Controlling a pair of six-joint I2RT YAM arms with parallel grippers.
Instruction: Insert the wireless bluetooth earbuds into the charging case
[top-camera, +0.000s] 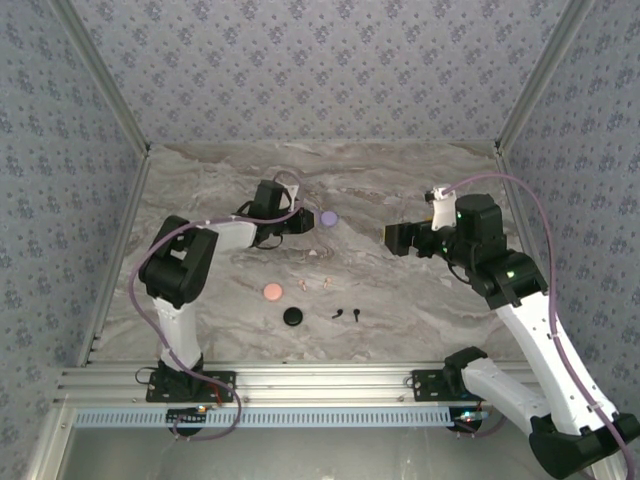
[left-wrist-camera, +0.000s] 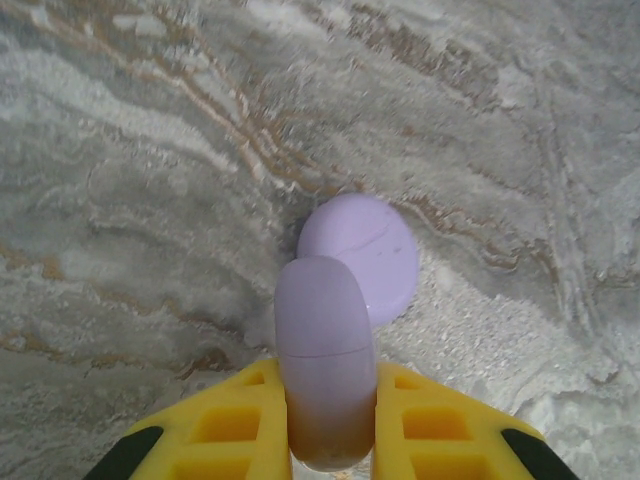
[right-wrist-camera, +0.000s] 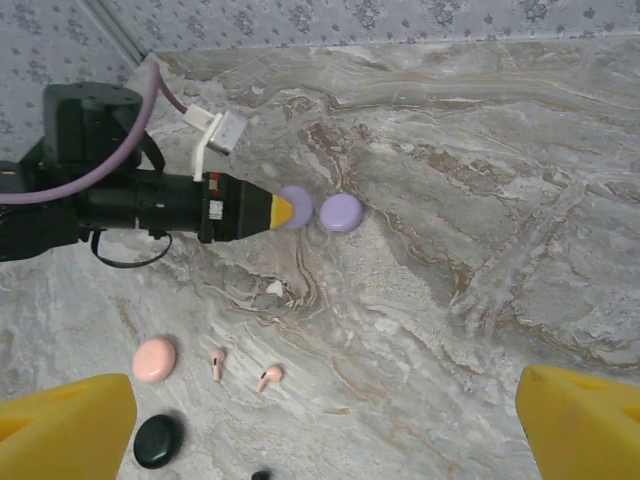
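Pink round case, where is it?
In the top view the pink case lies on the table, left of centre, just behind the black case, with pink earbuds to its right.

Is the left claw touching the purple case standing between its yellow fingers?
Touching. The left wrist view shows the lilac case pinched edge-on between the left gripper's yellow fingers, with no gap on either side.

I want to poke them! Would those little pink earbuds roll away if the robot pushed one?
Probably it would skid or spin rather than roll: each pink earbud has a stem lying flat on the smooth table. Being tiny, it likely feels very light.
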